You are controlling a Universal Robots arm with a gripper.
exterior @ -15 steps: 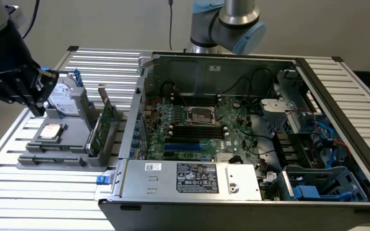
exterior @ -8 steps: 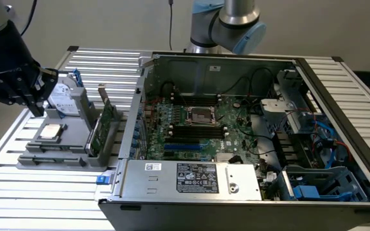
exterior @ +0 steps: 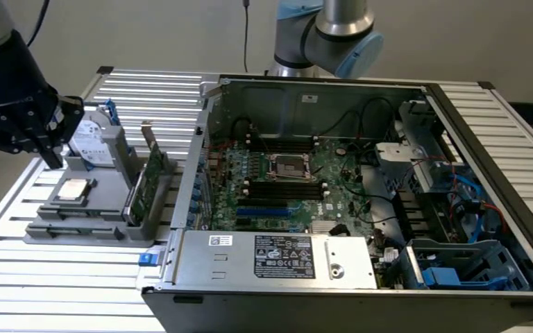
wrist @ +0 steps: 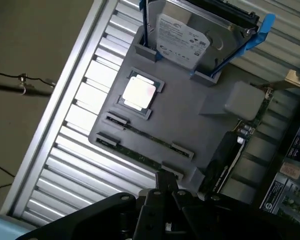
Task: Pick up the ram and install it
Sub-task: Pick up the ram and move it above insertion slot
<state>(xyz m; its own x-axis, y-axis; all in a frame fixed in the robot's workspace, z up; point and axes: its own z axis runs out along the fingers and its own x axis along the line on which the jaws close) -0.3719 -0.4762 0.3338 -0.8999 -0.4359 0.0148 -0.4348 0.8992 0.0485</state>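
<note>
The claw (exterior: 52, 158) hangs in the upper left of the exterior view, over the far end of a grey holder (exterior: 109, 198) that sits on the slatted tabletop (exterior: 53, 277). Its fingers are closed together with nothing between them. In the wrist view the dark fingertips (wrist: 165, 181) meet in a single narrow point.

The ram (wrist: 137, 156) is in the holder, standing on its long edge in a shallow cradle with a small bracket at each end. Only its thin green edge can be seen. A second stick (wrist: 146, 135) stands parallel just beside it in its own cradle. In the exterior view these cradles run along the holder's near edge, in the lower left of the frame, below the claw in the picture. The claw is clear of the ram and does not touch it. In the wrist view its tip lines up with one end bracket of the ram's cradle.

The holder also carries a square processor (exterior: 72, 189), an upright hard drive (exterior: 95, 142) close to the claw, and a green expansion card (exterior: 150, 180) standing on edge along the side nearest the computer.

The open computer case (exterior: 248, 267) fills the centre and the exterior view's right, with the motherboard (exterior: 341, 177) lying flat inside. Its long black slots (exterior: 285, 189) are well apart from the claw.
</note>
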